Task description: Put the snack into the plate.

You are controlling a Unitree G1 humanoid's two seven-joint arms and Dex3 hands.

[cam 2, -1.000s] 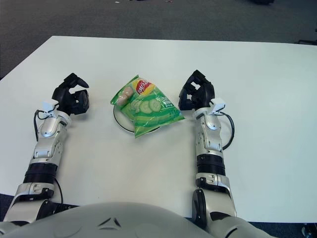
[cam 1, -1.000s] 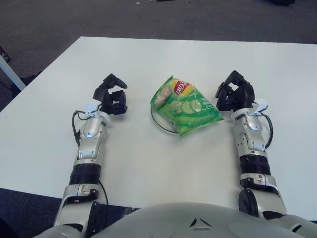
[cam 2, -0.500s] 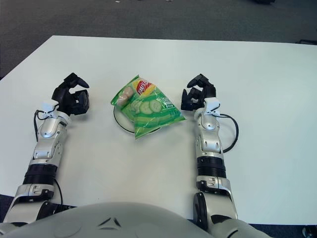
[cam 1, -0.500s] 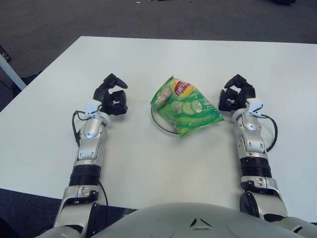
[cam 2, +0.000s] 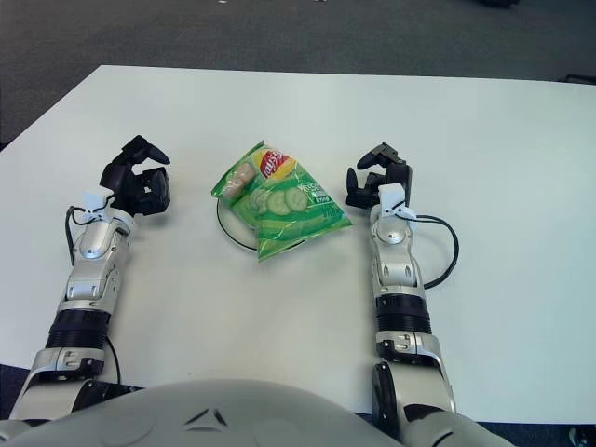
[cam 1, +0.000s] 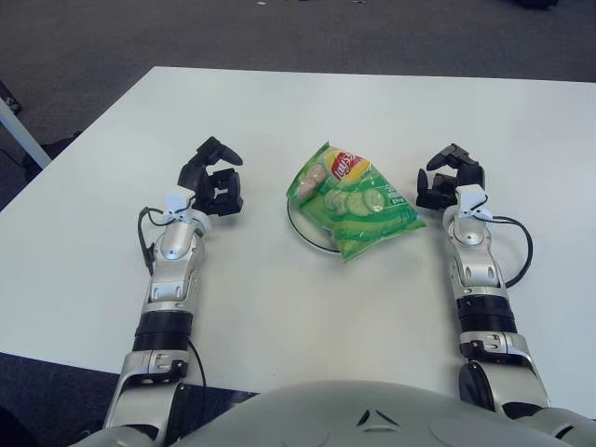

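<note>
A green chip bag (cam 1: 352, 198) with a red and yellow logo lies flat on a small white plate (cam 1: 304, 223) at the middle of the white table; it covers most of the plate. My right hand (cam 1: 448, 177) is just right of the bag, apart from it, fingers relaxed and empty. My left hand (cam 1: 214, 177) rests on the table left of the plate, fingers loosely curved and empty.
The white table (cam 1: 298, 112) stretches far beyond the plate. Its front edge is close to my body, and dark carpet (cam 1: 279, 33) lies beyond the far edge. A black cable (cam 1: 518, 265) loops beside my right forearm.
My right hand has drawn back to the right and toward me, away from the bag, and its fingers have closed a little. The bag and the left hand stay put.
</note>
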